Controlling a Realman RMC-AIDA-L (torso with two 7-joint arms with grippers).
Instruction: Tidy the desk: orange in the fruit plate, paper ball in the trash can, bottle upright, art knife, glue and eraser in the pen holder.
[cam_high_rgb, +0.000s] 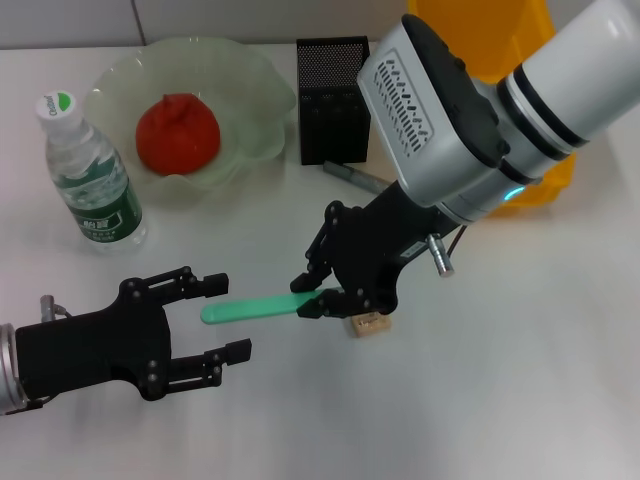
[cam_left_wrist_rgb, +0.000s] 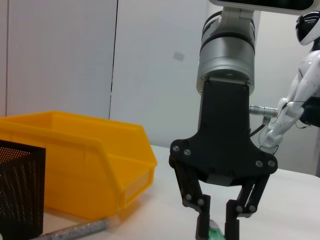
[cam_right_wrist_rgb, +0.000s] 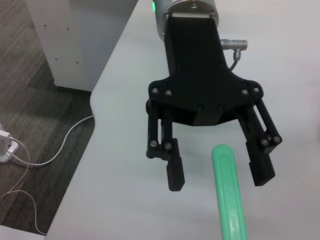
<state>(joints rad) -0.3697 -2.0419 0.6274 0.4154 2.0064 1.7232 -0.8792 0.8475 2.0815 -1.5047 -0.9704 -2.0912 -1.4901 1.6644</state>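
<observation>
The art knife (cam_high_rgb: 255, 307) (a green stick) is clamped at one end in the right hand (cam_high_rgb: 318, 297), above the tabletop (cam_high_rgb: 520, 380). The left hand (cam_high_rgb: 215, 320), fingers apart, flanks its free end: apparently a handover, so next it closes.

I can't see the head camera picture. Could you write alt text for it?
The right gripper holds out a green art knife toward the open left gripper above a white desk. Behind stand a bottle, an orange in the fruit plate, a pen holder and a trash can.
</observation>
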